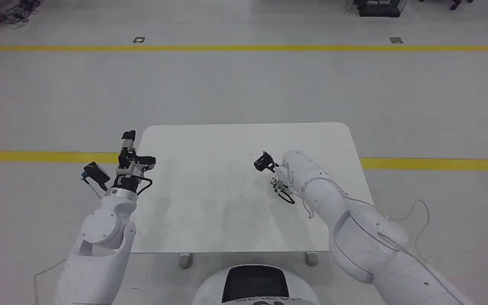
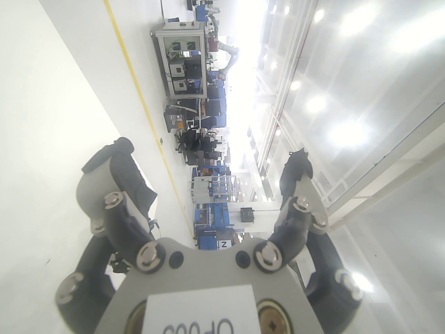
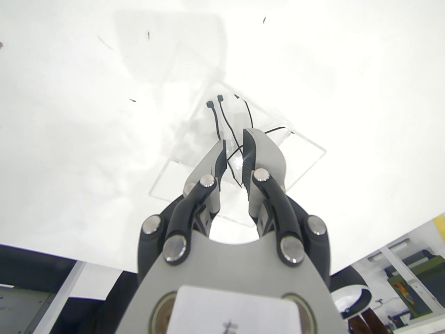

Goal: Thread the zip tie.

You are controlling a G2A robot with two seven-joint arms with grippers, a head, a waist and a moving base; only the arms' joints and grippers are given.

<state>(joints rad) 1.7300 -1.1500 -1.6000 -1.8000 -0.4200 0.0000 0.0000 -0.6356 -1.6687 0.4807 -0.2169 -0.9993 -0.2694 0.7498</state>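
Note:
Several black zip ties [image 3: 216, 118] lie in a clear, flat tray [image 3: 306, 161] on the white table [image 1: 213, 206]. My right gripper [image 3: 234, 142] hangs just over the tray, open only a narrow gap, and one tie strand crosses between its fingertips without being pinched. From above, this gripper [image 1: 276, 185] is right of the table's middle, with its own cable as a dark loop beside it. My left gripper [image 2: 210, 151] is open wide, holds nothing and points out into the room. It sits at the table's left edge [image 1: 131, 152].
Small dark specks [image 3: 132, 100] dot the white tabletop near the tray. The table's middle and far side are bare white surface. Yellow floor lines [image 1: 244, 48] run beyond the table.

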